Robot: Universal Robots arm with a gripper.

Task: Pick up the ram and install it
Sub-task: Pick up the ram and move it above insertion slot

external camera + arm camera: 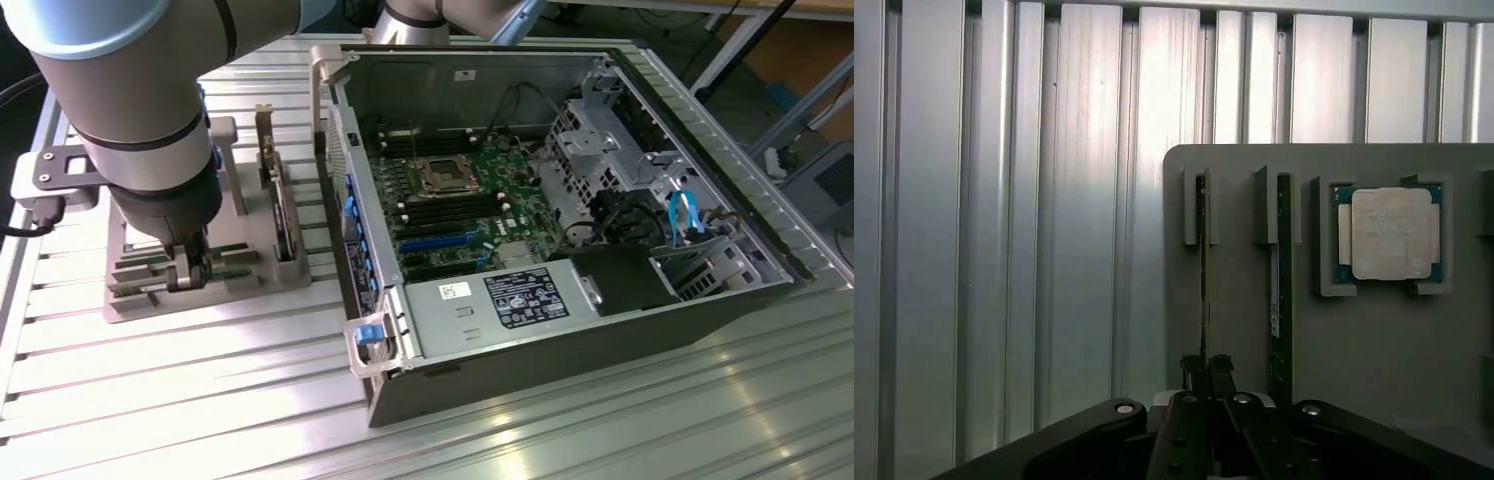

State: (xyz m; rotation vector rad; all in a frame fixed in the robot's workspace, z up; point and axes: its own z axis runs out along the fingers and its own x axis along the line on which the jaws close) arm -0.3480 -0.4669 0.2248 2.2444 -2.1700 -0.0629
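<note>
Ram [1205, 250] in its holder [1354, 350] slot — end effector [1209, 372] clenched on it. Pick-up step; freeing it likely needs a straight pull.

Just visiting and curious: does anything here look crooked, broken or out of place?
Nothing stands out: the gripper pinches one ram, the other ram stands straight in the grey holder, the CPU chip sits flat.

Ribbed aluminium surface [974, 250] with satin sheen, matt grey plastic holder [1374, 350], green circuit-board ram [1203, 270], CPU chip [1392, 232] with dull silver metal lid, matt black end effector [1207, 368], computer case [454, 80] in bare grey sheet metal
</note>
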